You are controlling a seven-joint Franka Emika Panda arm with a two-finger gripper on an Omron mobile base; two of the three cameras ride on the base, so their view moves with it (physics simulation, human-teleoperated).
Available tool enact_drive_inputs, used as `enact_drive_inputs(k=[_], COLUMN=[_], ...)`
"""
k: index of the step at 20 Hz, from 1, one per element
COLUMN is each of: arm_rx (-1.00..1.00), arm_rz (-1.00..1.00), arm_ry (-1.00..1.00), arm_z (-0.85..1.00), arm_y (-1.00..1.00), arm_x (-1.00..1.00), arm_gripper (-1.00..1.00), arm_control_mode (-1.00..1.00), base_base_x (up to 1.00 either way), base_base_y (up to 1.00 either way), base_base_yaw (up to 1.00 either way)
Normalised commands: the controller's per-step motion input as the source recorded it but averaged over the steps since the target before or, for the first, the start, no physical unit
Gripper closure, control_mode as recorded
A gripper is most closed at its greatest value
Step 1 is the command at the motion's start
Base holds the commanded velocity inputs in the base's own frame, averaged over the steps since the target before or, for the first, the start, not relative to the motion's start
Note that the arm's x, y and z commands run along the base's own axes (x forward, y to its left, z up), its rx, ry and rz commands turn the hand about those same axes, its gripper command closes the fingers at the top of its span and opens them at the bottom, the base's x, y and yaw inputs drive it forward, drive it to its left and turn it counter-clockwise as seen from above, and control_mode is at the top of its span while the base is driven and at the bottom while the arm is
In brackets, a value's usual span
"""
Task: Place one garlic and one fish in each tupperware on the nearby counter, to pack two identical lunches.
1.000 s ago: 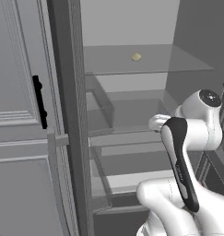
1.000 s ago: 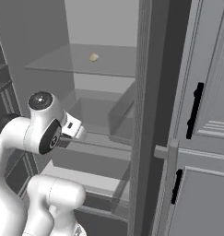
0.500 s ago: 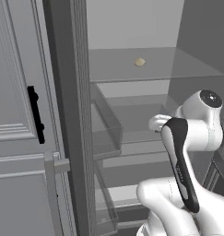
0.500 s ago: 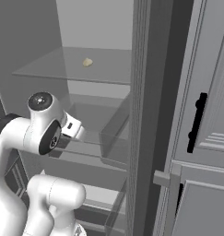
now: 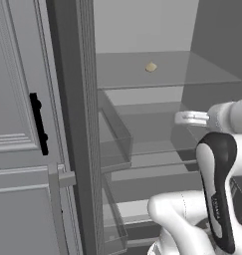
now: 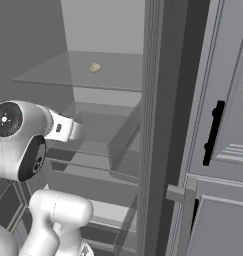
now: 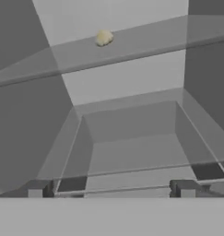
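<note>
Pale garlic sits unlabelled on a glass shelf.

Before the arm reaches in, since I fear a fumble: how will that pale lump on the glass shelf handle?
The garlic looks small and rounded, so probably light and apt to roll on the smooth shelf. The gripper stands open, well short of it.

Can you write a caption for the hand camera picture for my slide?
Open claw faces a fridge drawer, with one garlic on the glass shelf above.
</note>
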Motion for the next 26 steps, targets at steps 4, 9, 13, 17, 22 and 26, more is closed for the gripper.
enact_drive_inputs(k=[4,9,13,17,22,26], arm_rx=[-0.04,-0.13,-0.12,-0.05,-0.02,0.00], arm_rz=[0.00,-0.02,0.01,0.02,0.00,0.00], arm_ry=[-0.23,0.06,0.29,0.00,0.00,0.01], arm_z=[1.00,1.00,0.51,-0.03,-0.13,-0.10], arm_y=[0.00,0.00,0.00,0.04,0.20,0.17], arm_x=[-0.60,0.04,0.46,0.19,0.97,1.00], arm_gripper=[-1.00,-1.00,-1.00,-1.00,-1.00,-1.00], arm_control_mode=[-1.00,-1.00,-1.00,-1.00,-1.00,-1.00], base_base_x=[0.00,0.00,0.00,0.00,0.00,0.00], base_base_y=[0.00,0.00,0.00,0.00,0.00,0.00], base_base_yaw=[0.00,0.00,0.00,0.00,0.00,0.00])
